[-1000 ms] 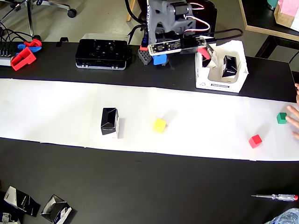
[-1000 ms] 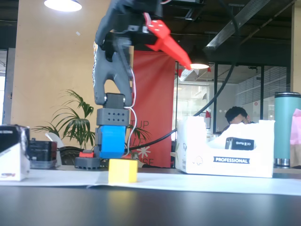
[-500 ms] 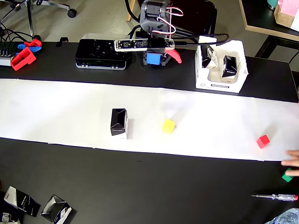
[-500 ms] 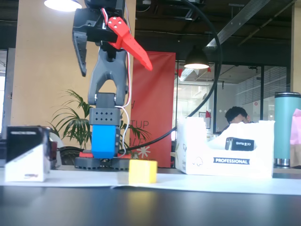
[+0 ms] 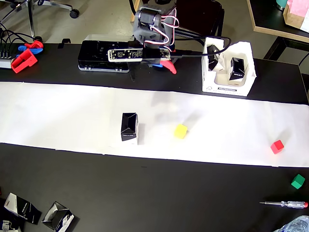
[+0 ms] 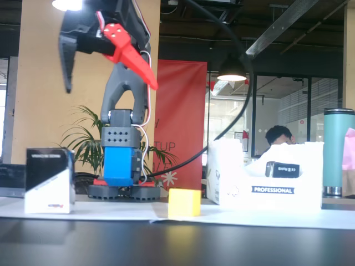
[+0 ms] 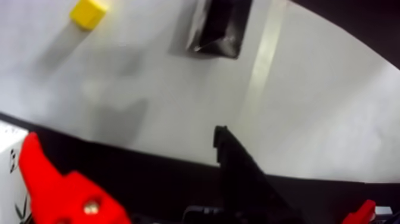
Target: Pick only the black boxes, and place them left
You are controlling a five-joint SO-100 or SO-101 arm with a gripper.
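Released hand [image 6: 108,72] hangs high; yellow cube [image 5: 180,131] sits beside the black box [image 5: 129,127].

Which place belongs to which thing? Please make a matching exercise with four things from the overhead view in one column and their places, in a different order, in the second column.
Things:
1. small yellow cube
2. small green cube
3. upright black cardboard box
4. red-handled screwdriver

Places (overhead view):
A. on the black table surface, just below the white paper strip, at the right
B. on the white paper strip, left of the yellow cube
C. on the white paper strip, between the black box and the small red cube
D. near the bottom right corner, below the green cube

Pairs: 1-C, 2-A, 3-B, 4-D
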